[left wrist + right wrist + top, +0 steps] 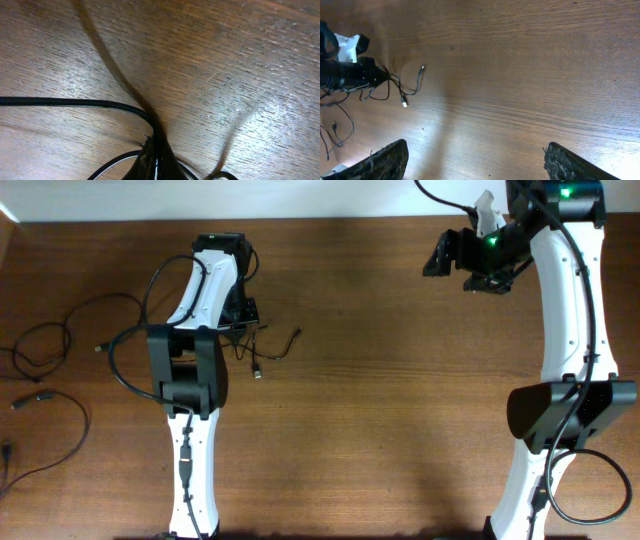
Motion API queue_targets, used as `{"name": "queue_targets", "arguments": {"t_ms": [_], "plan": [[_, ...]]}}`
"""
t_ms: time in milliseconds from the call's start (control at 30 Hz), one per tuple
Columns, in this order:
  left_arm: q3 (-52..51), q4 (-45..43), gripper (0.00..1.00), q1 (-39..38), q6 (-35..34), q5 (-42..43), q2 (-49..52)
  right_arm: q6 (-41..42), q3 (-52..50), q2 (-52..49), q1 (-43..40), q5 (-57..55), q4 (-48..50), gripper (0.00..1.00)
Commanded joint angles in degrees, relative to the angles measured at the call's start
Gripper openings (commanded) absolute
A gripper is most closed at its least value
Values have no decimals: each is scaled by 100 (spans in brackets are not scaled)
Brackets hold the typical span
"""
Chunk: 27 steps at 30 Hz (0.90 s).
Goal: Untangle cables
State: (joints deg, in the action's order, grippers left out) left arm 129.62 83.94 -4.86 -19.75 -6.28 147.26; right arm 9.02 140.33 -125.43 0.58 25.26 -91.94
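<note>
A small bunch of thin black cables (268,352) lies on the wooden table, with a silver plug tip (258,372) at its near end. My left gripper (243,328) is down on this bunch and shut on a cable. In the left wrist view the shut fingers (157,161) pinch a cable (65,102) that runs off to the left. My right gripper (450,255) is open and empty, raised at the far right. In the right wrist view its fingers (475,165) are wide apart, and the bunch (402,90) shows far off.
More loose black cables lie at the left edge of the table: one looped (45,335), another curved (60,405) with a plug end. The wooden table (400,400) stretches between the two arms. The left arm's wrist is beside the bunch.
</note>
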Motion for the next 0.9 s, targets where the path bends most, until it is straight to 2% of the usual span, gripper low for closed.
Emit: {"name": "queue_targets", "arguments": {"t_ms": [0, 33, 133, 167, 233, 300, 433, 500, 667, 700, 733, 767, 867], "plan": [[1165, 326, 0, 24, 358, 468, 348, -133, -52, -63, 31, -201, 0, 88], [1729, 487, 0, 24, 356, 509, 273, -133, -55, -63, 31, -201, -2, 89], [4452, 949, 0, 33, 358, 503, -289, -133, -55, -63, 31, -199, 0, 88], [4992, 769, 0, 140, 378, 501, -761, -133, -57, -63, 31, -199, -2, 88], [5010, 297, 0, 382, 654, 474, -1257, -133, -57, -63, 31, -199, -17, 89], [5010, -133, 0, 944, 750, 74, -1650, -133, -57, -63, 33, -199, -94, 88], [5010, -315, 0, 2861, 769, -103, -1926, -131, -57, -63, 55, -197, -168, 89], [4885, -317, 0, 3545, 566, -107, -1910, -131, -57, -63, 127, -197, -173, 89], [3971, 103, 0, 4094, -129, -426, -1482, -131, -57, -63, 297, -197, -175, 89], [3639, 105, 5, 4113, -125, -428, -1377, -131, -57, -63, 326, -197, -175, 89], [3082, 72, 67, 4116, -122, -426, -1279, -129, -57, -63, 354, -197, -175, 88], [2605, -44, 98, 4116, -122, -426, -1274, -129, -57, -63, 356, -197, -175, 89], [2225, -111, 99, 4105, -122, -356, -1283, -131, -57, -63, 358, -197, -199, 89]]}}
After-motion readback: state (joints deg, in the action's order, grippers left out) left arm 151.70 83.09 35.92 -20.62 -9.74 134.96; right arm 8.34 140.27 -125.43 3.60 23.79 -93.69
